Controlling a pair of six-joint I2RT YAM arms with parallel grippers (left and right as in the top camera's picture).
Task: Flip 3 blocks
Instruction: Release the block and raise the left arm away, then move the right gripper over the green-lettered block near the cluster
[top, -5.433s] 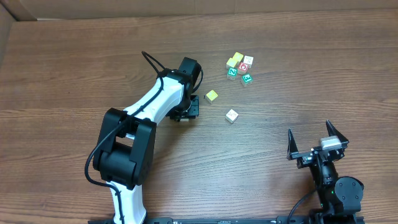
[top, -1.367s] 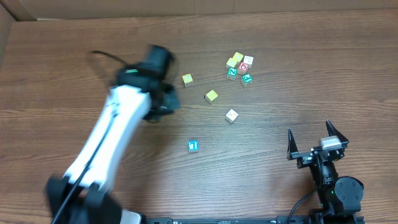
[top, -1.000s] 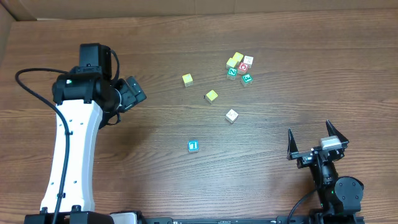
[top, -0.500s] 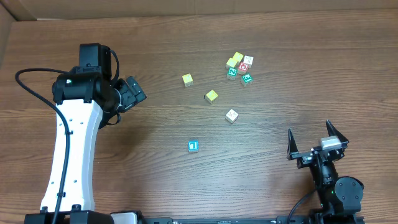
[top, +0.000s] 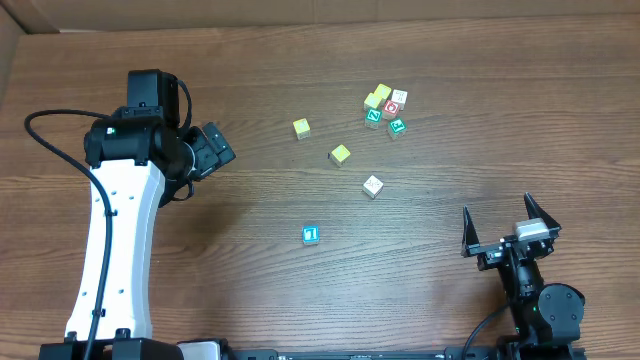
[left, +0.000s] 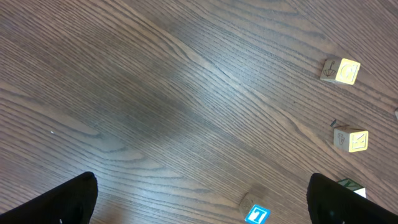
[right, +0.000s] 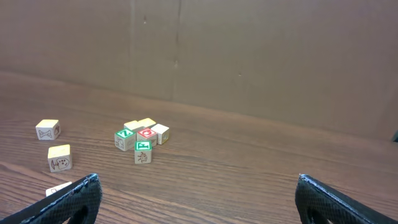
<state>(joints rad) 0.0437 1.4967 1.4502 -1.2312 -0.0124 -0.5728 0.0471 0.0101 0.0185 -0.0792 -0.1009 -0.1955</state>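
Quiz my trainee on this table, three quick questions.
1. True or false: the left gripper holds a cube.
2. Which cube lies alone, nearest the arms' bases? A blue cube; B cream cube; C red-marked cube.
3. Fill in: the right gripper is ____.
Key: 1 false; 2 A; 3 open.
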